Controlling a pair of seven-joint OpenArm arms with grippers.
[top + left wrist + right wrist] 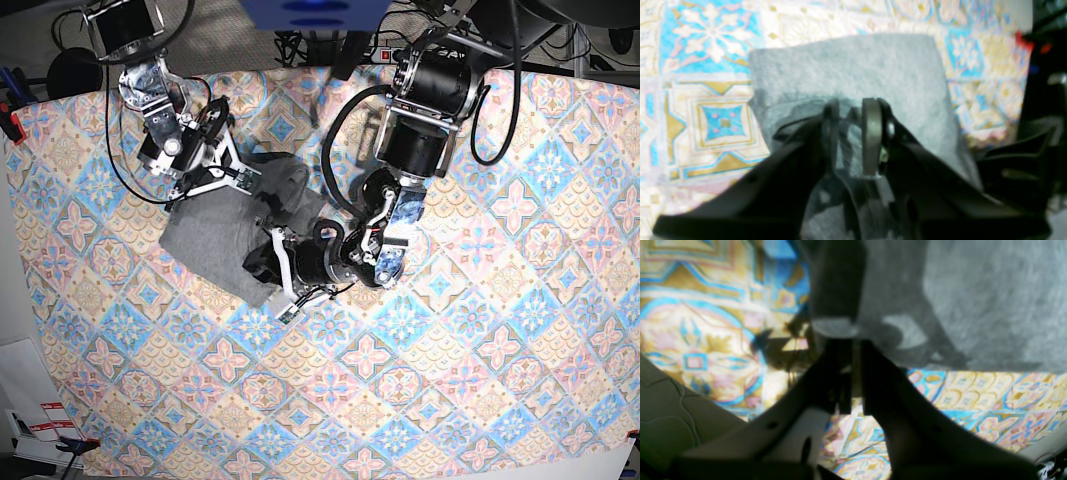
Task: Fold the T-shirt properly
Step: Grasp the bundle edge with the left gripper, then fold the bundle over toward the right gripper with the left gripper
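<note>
Both claws at T-shirt's [215,235] opposite edges

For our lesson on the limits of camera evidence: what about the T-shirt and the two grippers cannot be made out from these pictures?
- Base view: the arms cover part of the T-shirt, hiding its folds.
- Left wrist view: blur and the left gripper hide the near hem.
- Right wrist view: the right gripper is a dark silhouette; whether it pinches anything is unclear.
</note>
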